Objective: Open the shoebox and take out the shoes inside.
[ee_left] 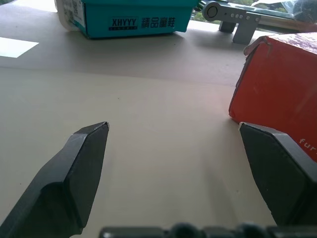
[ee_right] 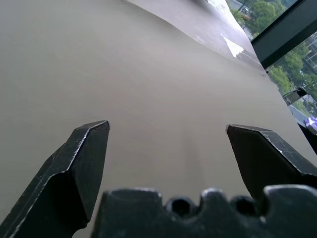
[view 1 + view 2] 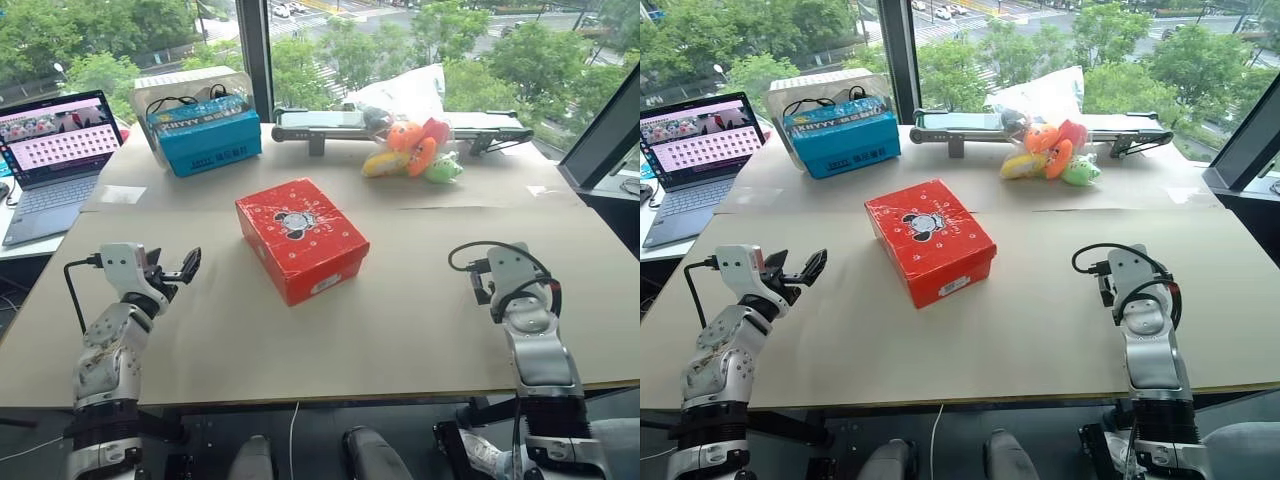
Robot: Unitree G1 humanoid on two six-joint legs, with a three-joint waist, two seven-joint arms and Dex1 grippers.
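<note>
L gripper is spread wide and empty, low over the table, aimed fwd, w/ the shoebox just beyond its inner finger. R gripper is also spread wide and empty, over bare table well to the box's right. Shoebox sits mid-table btwn the arms, turned at an angle, lid shut; shoes presumably inside. Step in hand: approach. Best bet: bring both in from the sides, one steadies the base, other hooks the lid's front lip and lifts slowly so the box doesn't slide.

One red rectangular cardboard shoebox, one blue cardboard box with black lettering, one open laptop, one clear bag of orange, yellow and green plush toys, two black-fingered grippers, left and right
</note>
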